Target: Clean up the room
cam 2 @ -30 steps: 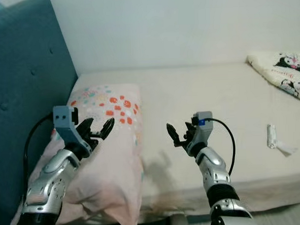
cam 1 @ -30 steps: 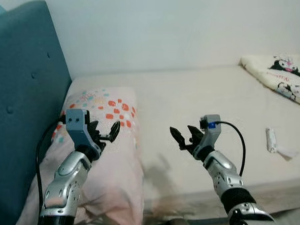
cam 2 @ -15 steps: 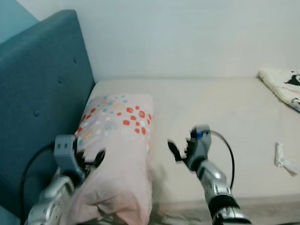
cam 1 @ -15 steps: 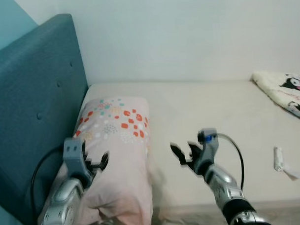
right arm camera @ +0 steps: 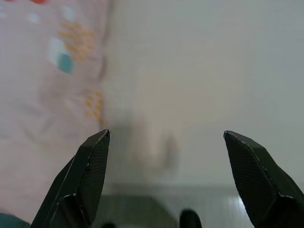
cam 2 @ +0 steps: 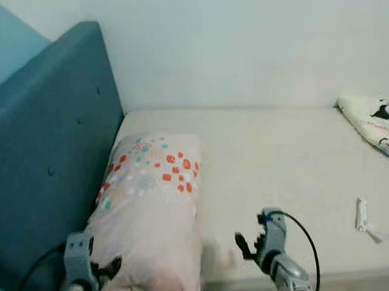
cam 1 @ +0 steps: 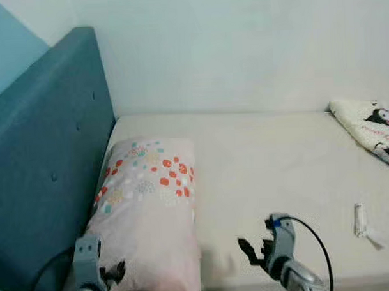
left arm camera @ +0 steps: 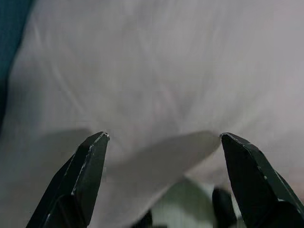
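- Pillow [cam 1: 148,204]: you see it lying on the bed [cam 1: 278,155], against the teal headboard [cam 1: 48,163].
- Your left claw [left arm camera: 161,142] hangs spread wide over the pillow's near end.
- Your right claw [cam 1: 252,253] is spread too, above the bare mattress just beside the pillow.
- A small white wrapper [cam 1: 361,219] and a cartoon blanket [cam 1: 373,123] lie well to the right.

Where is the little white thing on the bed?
The small white object lies on the mattress at the head views' right, near the front edge, below the cartoon blanket and beyond the right gripper.
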Controlling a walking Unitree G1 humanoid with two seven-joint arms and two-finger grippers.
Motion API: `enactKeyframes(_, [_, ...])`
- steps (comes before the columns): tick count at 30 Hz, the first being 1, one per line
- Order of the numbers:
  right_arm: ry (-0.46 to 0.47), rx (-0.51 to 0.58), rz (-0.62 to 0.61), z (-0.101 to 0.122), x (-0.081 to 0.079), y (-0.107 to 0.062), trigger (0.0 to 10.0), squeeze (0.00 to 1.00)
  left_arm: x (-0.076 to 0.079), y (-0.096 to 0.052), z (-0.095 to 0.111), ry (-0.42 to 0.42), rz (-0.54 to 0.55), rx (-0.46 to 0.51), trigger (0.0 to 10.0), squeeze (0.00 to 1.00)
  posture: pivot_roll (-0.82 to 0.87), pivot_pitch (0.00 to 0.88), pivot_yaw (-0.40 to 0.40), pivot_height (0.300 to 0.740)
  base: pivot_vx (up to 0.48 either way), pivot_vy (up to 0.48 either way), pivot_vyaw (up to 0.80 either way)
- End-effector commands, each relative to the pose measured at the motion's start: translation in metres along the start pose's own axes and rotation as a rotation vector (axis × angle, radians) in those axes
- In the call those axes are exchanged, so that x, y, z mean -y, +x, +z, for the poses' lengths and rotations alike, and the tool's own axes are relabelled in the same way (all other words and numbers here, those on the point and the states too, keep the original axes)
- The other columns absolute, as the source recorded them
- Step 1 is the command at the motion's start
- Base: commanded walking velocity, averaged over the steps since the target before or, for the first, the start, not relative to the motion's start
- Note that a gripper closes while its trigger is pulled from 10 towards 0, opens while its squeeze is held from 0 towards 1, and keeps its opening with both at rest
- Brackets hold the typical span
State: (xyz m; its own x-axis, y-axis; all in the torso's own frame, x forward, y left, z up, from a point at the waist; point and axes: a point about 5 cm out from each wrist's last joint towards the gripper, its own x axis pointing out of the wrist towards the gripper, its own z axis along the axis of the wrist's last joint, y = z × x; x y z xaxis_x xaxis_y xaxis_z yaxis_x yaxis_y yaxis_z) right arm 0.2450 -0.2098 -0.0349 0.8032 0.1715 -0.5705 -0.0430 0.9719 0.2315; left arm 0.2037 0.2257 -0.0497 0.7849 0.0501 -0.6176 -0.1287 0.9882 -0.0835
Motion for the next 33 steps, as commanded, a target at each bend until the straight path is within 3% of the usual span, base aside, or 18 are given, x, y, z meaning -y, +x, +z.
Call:
enactKeyframes(1, [0.038, -0.068, -0.052, -0.020, 0.009, -0.008, 10.0, 0.00, -0.006, -0.006, -0.021, -0.020, 0.049, -0.069, 10.0, 0.00, -0.03, 0.000, -0.074, 0.740, 0.000, 0.000, 0.00])
enactKeyframes(5, [0.053, -0.109, -0.074, -0.033, 0.012, -0.014, 10.0, 0.00, -0.007, -0.009, -0.037, 0.012, 0.072, -0.152, 10.0, 0.00, -0.03, 0.000, -0.077, 0.740, -0.120, 0.000, 0.00])
enactKeyframes(11, [0.069, -0.143, -0.104, -0.042, 0.013, -0.017, 10.0, 0.00, -0.008, -0.013, -0.047, 0.048, 0.093, -0.168, 10.0, 0.00, -0.03, 0.000, -0.072, 0.740, -0.160, 0.000, 0.00])
enactKeyframes(21, [0.130, -0.199, -0.162, -0.065, 0.015, -0.027, 10.0, 0.00, -0.007, -0.019, -0.064, 0.018, 0.083, -0.244, 10.0, 0.00, -0.03, 0.000, -0.072, 0.740, 0.000, 0.000, 0.00])
enactKeyframes(29, [0.160, -0.212, -0.191, -0.072, 0.014, -0.029, 10.0, 0.00, -0.007, -0.020, -0.070, 0.048, 0.105, -0.307, 10.0, 0.00, -0.04, 0.000, -0.062, 0.740, 0.000, -0.361, 0.00])
enactKeyframes(33, [0.180, -0.207, -0.194, -0.075, 0.014, -0.031, 10.0, 0.00, -0.004, -0.020, -0.073, 0.069, 0.088, -0.330, 10.0, 0.00, -0.04, 0.000, -0.061, 0.740, 0.000, -0.471, 0.79])
